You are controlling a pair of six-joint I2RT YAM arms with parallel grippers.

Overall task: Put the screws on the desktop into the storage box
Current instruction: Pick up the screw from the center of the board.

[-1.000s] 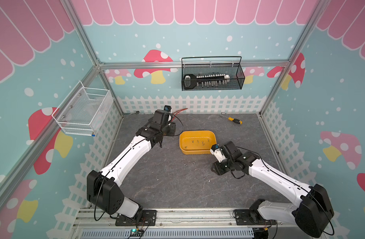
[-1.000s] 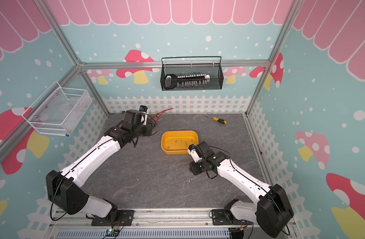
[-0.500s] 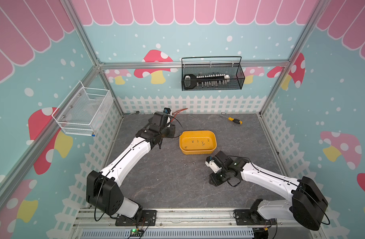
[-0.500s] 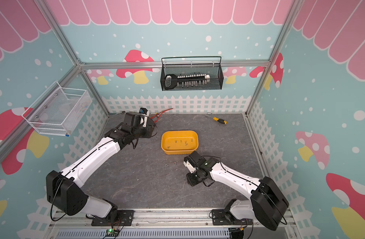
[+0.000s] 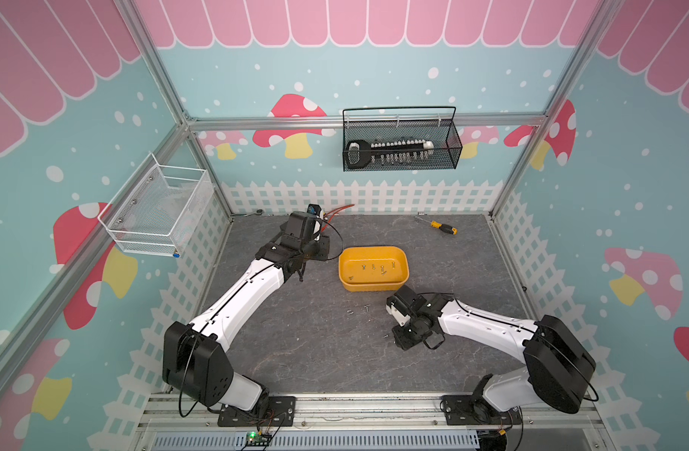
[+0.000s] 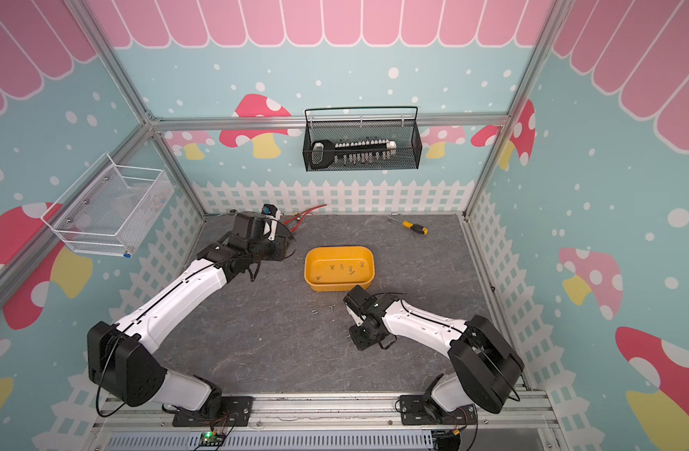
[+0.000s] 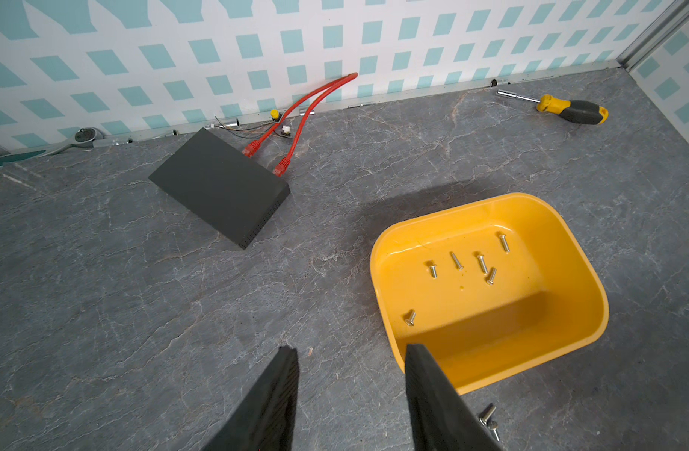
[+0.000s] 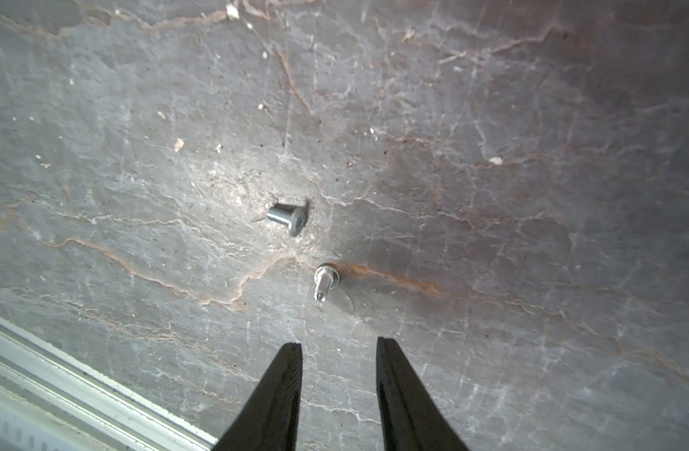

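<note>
The right gripper point(image 8: 339, 343) points down at the desk point(image 5: 296, 351). Its jaws stand a narrow gap apart with nothing between them, a spacing that suits such tiny parts. It looks lined up to close on one of the two screws point(image 8: 324, 279) lying just beyond its tips. A few more lie loose a little to the left, on the near side of the storage box point(image 5: 374, 250). The box sits mid-desk within reach of both arms and already holds six. The left gripper point(image 7: 350, 349) hovers at the box's left side, jaws apart and empty, probably kept clear of the work.
</note>
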